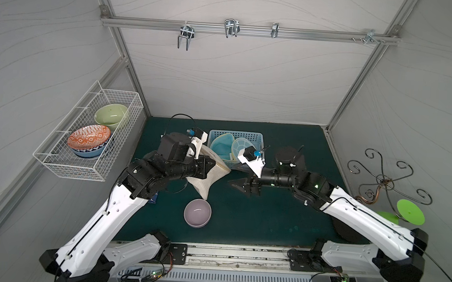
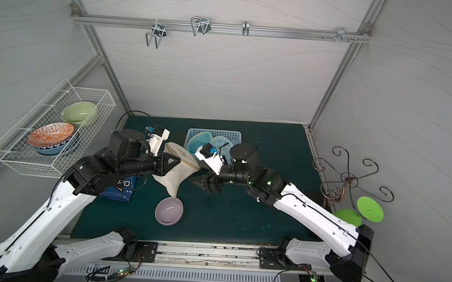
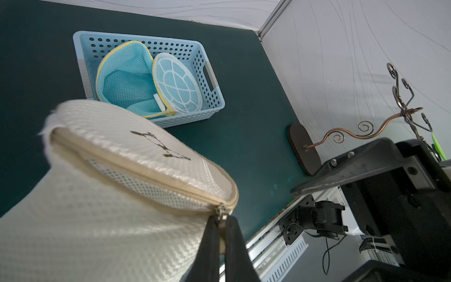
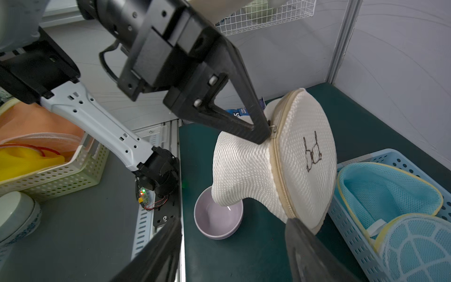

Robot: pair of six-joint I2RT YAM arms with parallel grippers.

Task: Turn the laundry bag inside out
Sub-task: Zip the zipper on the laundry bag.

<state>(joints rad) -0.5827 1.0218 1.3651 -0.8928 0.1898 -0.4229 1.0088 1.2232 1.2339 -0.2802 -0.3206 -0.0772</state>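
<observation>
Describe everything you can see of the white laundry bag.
The laundry bag is cream-white mesh fabric with a round end panel bearing a small dark bra outline. A beige zipper runs around that panel's rim. The left gripper pinches it at the zipper pull and holds it up, panel tilted, body sagging below. Its lower corner hangs by the purple bowl; whether they touch is unclear.

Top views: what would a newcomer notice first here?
A white mesh bag is held up mid-table, pinched at its zip by the left claw. The right claw gapes open beside it, holding nothing. Behind stands a blue basket; in front, a purple bowl.
</observation>
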